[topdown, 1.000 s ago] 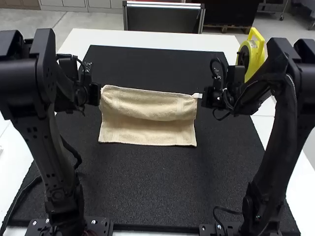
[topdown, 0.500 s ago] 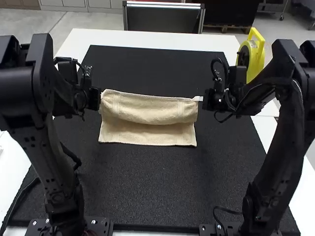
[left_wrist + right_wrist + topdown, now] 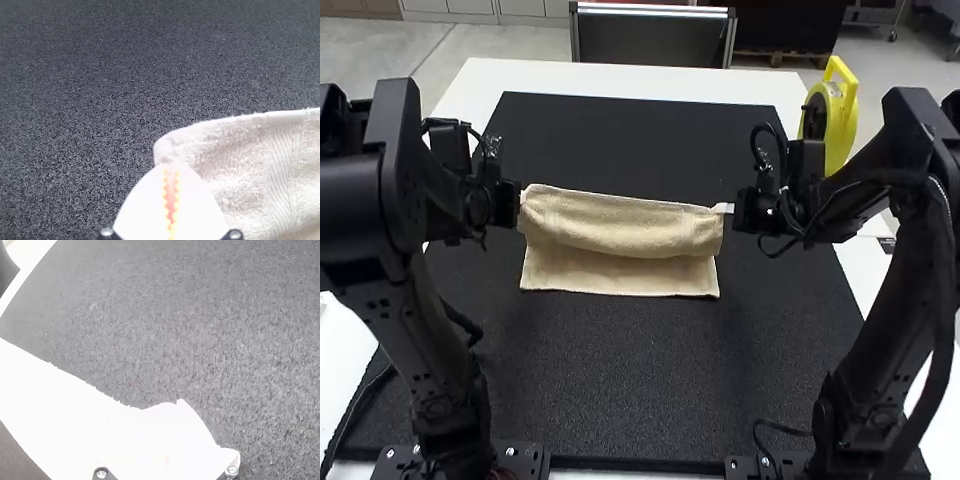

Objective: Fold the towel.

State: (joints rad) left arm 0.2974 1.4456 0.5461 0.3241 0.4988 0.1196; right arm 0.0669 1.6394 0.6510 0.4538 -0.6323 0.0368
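Towel over black mat, long axis nine-to-three. Left gripper pinches its nine o'clock corner, right gripper its three o'clock; neither nearer. Flat edge at six o'clock; fold likely heads there.

High view from above and behind the left arm and right arm, facing forward and down over the mat, left and right wrist views close above it, angled down at opposite ends of the towel, mat and towel common to all three
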